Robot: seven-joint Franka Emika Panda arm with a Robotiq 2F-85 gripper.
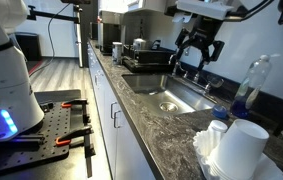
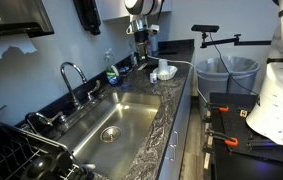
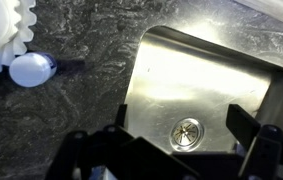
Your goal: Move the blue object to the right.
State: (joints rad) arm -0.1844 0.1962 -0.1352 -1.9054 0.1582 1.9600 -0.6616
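A small pale blue round object [image 3: 31,68] lies on the dark stone counter beside a stack of white cups [image 3: 6,35]. It also shows in both exterior views [image 1: 218,127] [image 2: 153,77]. My gripper [image 3: 181,115] is open and empty. It hangs above the steel sink [image 3: 196,70], with the drain [image 3: 186,131] between its fingers. In both exterior views the gripper [image 1: 197,55] [image 2: 142,40] is well above the counter and apart from the blue object.
A clear bottle with blue liquid [image 1: 249,85] [image 2: 111,72] stands behind the sink near the faucet [image 2: 73,78]. White cups [image 1: 239,150] [image 2: 165,70] stand on the counter. A dish rack [image 2: 21,155] and coffee machines [image 1: 138,47] sit at the counter's ends.
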